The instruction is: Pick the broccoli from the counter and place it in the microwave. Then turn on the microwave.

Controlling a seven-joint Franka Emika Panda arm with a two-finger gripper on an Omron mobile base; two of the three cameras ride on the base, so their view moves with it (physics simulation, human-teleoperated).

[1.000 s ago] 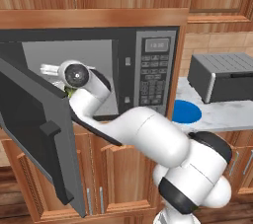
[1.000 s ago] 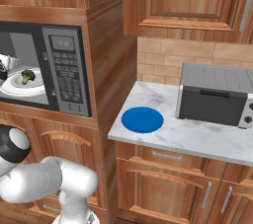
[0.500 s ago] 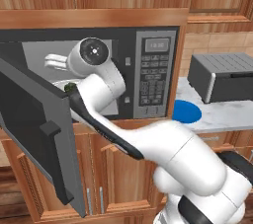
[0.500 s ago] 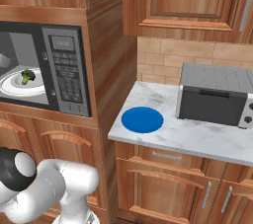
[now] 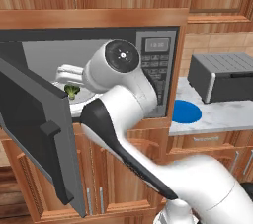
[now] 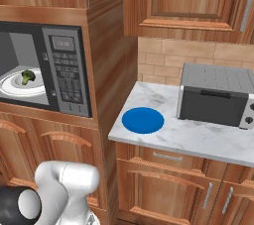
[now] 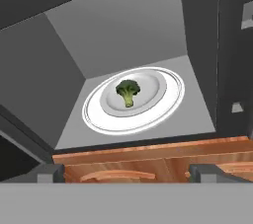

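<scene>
The broccoli (image 7: 128, 90) lies alone on the white round plate (image 7: 168, 100) inside the open microwave (image 5: 156, 70). It is a small dark floret with a pale stem, also seen as the broccoli (image 5: 72, 90) in the left base view and the broccoli (image 6: 28, 76) in the right base view. My gripper (image 7: 126, 173) hangs outside the cavity, above the level of the plate, open with nothing between its fingertips (image 7: 51, 172). The white hand (image 5: 69, 73) sits just above the floret in the left base view. The marbled counter (image 6: 198, 139) lies to the right.
The microwave door (image 5: 34, 129) swings wide open to the left, its edge close to my arm. The keypad (image 6: 67, 78) is on the microwave's right side. A blue round plate (image 6: 143, 120) and a grey toaster oven (image 6: 216, 95) stand on the counter. Wooden cabinets surround everything.
The hand has drawn back out of the microwave cavity and the arm has risen. The broccoli stays on the plate, free of the fingers.
</scene>
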